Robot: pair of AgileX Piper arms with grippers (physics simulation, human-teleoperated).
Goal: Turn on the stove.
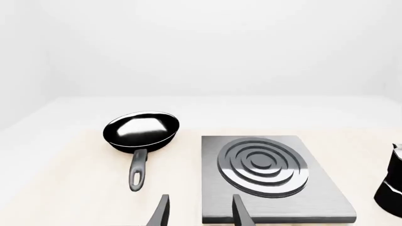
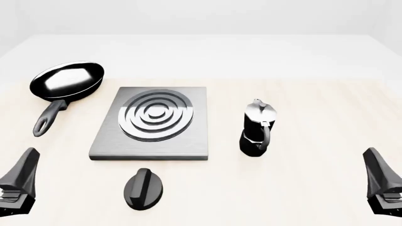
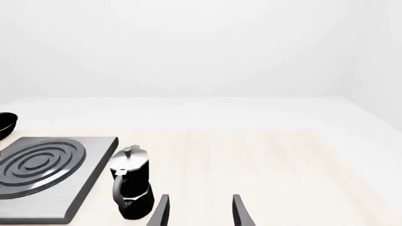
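Front view: left hand point(image 2: 19, 188) open and empty; best lowered straight over knob point(image 2: 144, 188) before stove point(image 2: 152, 123), then twisted.

Brushed-grey stove point(image 2: 191, 136), silver rings point(image 2: 155, 116), black knob point(image 2: 144, 188).

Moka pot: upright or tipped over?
Upright. The moka pot stands on its base on the table, lid on top, right of the stove, touching nothing.
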